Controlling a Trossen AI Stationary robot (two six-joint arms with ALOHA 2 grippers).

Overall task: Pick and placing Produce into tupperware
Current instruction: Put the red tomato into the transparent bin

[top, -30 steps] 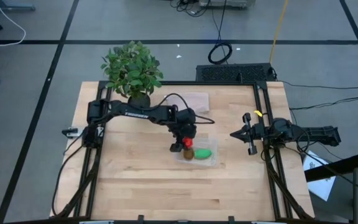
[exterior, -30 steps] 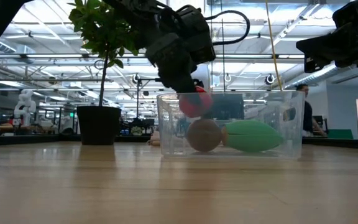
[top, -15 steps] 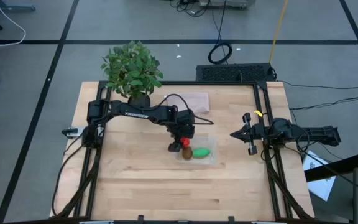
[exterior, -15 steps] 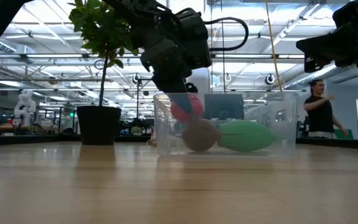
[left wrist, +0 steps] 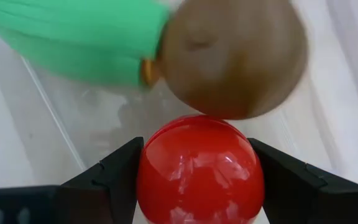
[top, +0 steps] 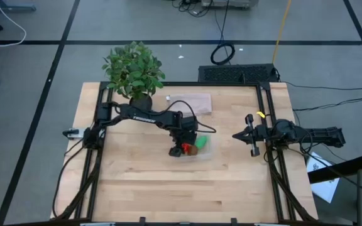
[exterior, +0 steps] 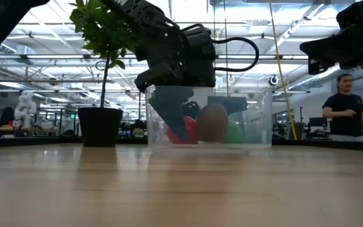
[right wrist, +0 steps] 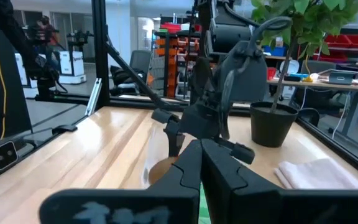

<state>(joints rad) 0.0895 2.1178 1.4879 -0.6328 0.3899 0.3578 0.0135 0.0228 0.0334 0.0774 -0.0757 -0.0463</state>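
Observation:
The clear tupperware (top: 196,148) stands mid-table, its walls showing in the low view (exterior: 257,116). Inside lie the brown oval produce (exterior: 212,123) and the green elongated produce (left wrist: 79,43), the brown one (left wrist: 235,56) touching the red one. My left gripper (left wrist: 197,180) reaches down into the tupperware, shut on the round red produce (top: 185,149). My right gripper (top: 254,135) hovers shut at the table's right edge, holding nothing. My left gripper pinches the red produce by its two opposite round sides (left wrist: 151,177) between its two fingers (left wrist: 114,177). The fingers slant down from the table's left and far side into the tupperware. The red produce (exterior: 184,129) sits low inside, against the brown one; whether it rests on the floor, I cannot tell.
A potted leafy plant (top: 134,69) stands at the far left corner. A folded pinkish cloth lies on the far side of the table. A person (exterior: 342,113) stands in the room beyond. Bare wood lies along the near edge.
My left gripper has sunk into the tupperware with the red produce, tipping more steeply down. The tupperware has turned about and slid a little toward the table's left; the brown and green pieces inside have shifted, the green one now on the far side.

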